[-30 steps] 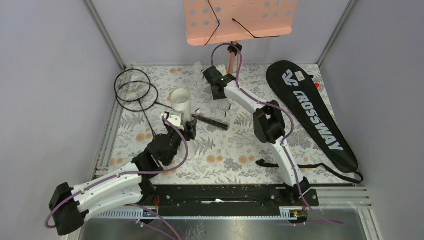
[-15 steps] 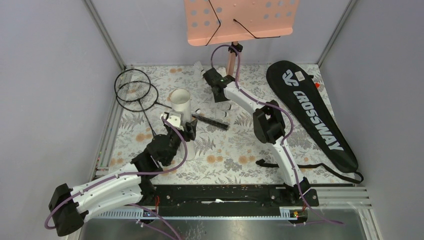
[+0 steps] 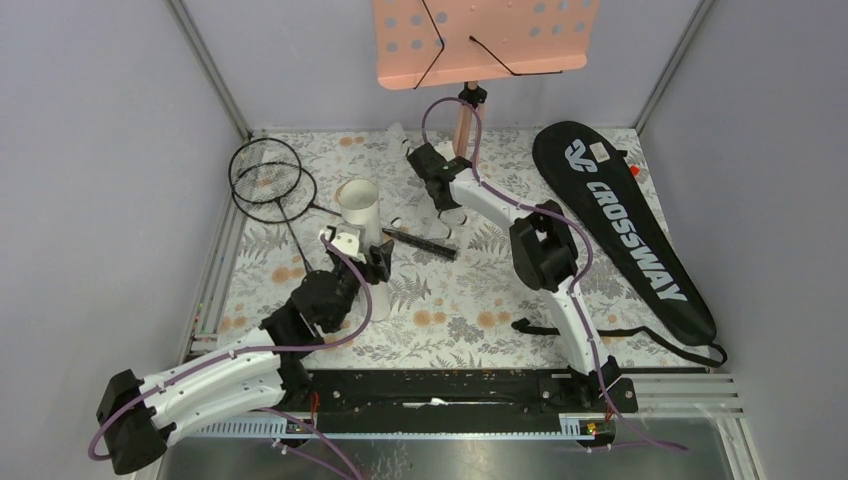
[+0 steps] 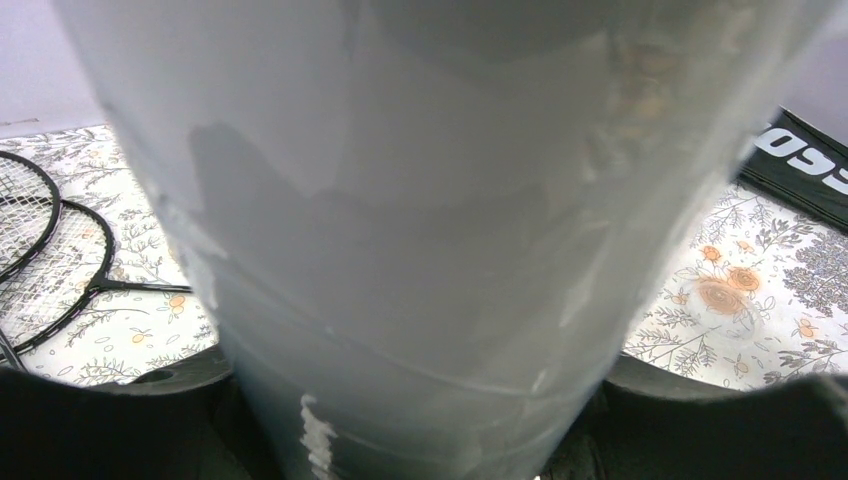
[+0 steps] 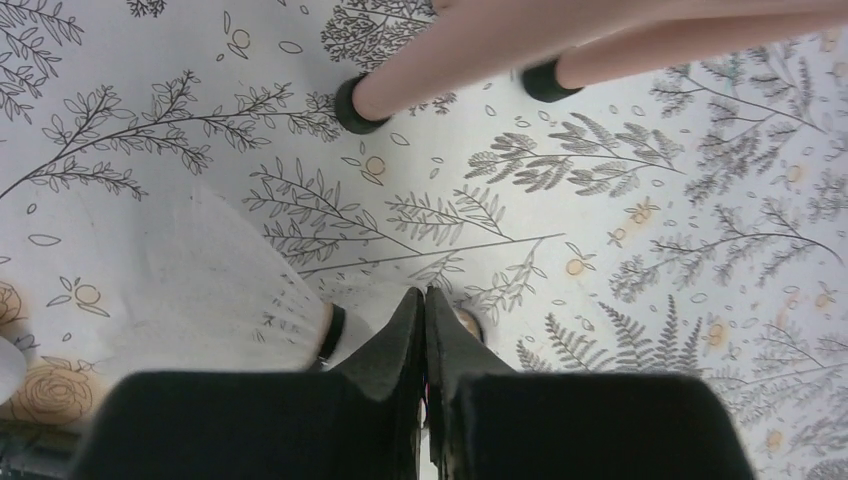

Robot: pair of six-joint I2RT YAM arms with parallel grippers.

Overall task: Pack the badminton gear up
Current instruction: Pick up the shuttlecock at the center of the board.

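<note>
My left gripper [image 3: 357,250] is shut on the long white tube [image 3: 362,205], which stands upright with its open mouth up; the tube [image 4: 420,230] fills the left wrist view. My right gripper [image 3: 415,152] reaches to the back of the table near the stand's foot. Its jaws are shut, with nothing visible between them. The tips [image 5: 424,300] rest over the cork head of a white shuttlecock [image 5: 210,300] that lies with its feathers to the left. Two black rackets [image 3: 265,175] lie at the back left. The black CROSSWAY bag [image 3: 620,225] lies on the right.
The pink music stand [image 3: 480,40] overhangs the back edge, and its feet [image 5: 355,105] stand just beyond my right gripper. More shuttlecocks [image 3: 448,214] and a black racket handle [image 3: 420,243] lie mid-table. The bag strap [image 3: 620,335] trails at the front right.
My right gripper's jaws have closed and it has shifted slightly toward the front of the table. My left gripper still holds the tube in the same place.
</note>
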